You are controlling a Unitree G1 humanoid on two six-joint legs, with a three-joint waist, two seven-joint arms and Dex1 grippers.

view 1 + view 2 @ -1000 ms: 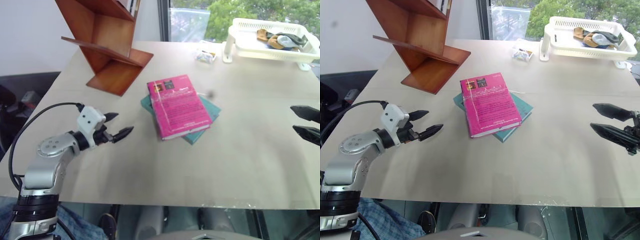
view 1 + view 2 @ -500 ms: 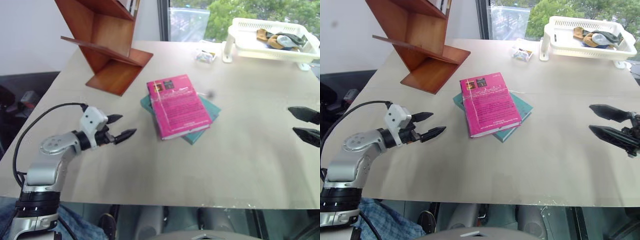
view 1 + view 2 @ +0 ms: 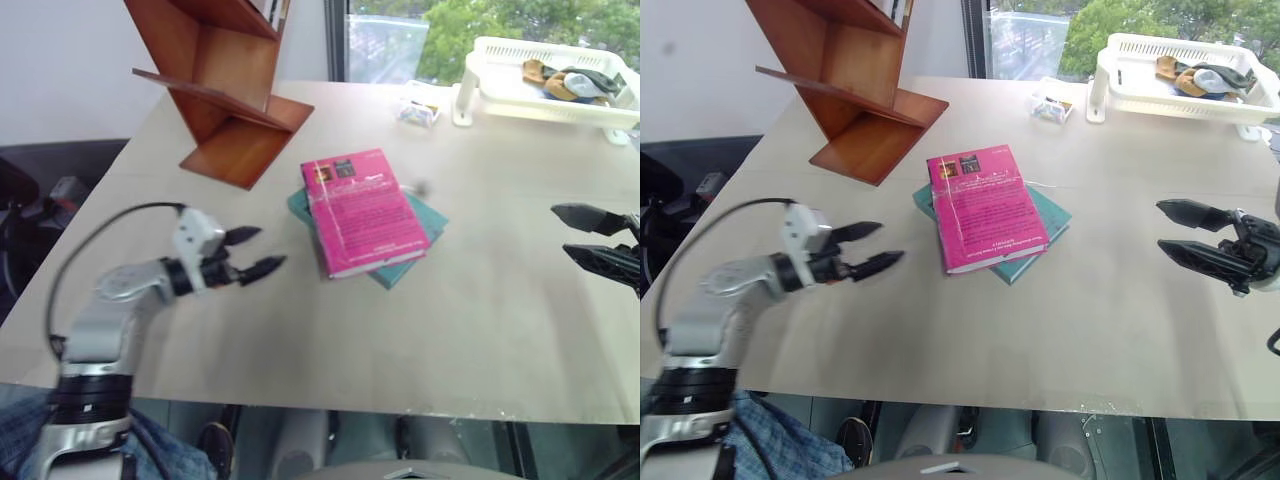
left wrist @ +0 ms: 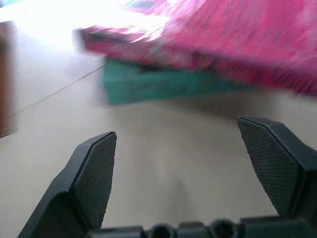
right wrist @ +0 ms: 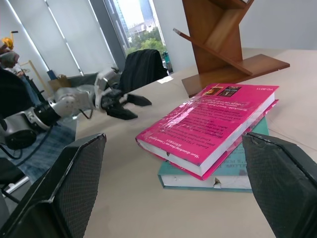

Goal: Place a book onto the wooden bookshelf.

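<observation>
Left gripper point(image 3: 872, 250): we hold it spread wide and empty, low over the table, its tips aimed at the books and just short of them.
Right gripper point(image 3: 1178, 229): we hold it parted too, with nothing in it, out on the right side of the table, tips turned toward the books and well apart from them.
Book point(image 3: 982, 206): the pink one lies flat, cover up, on the teal book, near the table's middle and between our two grippers; its end with the dark and orange marks points to the shelf side. Neither gripper touches it.
Teal book point(image 3: 1051, 218): under the pink one, showing at the right and near edges.
Shelf point(image 3: 847, 84): it stands at the far left of the table, slanted boards rising in a zigzag, well apart from the books.
Table point(image 3: 1060, 340): pale top, bare in front of us.
Basket point(image 3: 1180, 76): white, at the far right corner, with a few small things inside that we cannot make out.
Packet point(image 3: 1052, 107): small, just left of the basket.
</observation>
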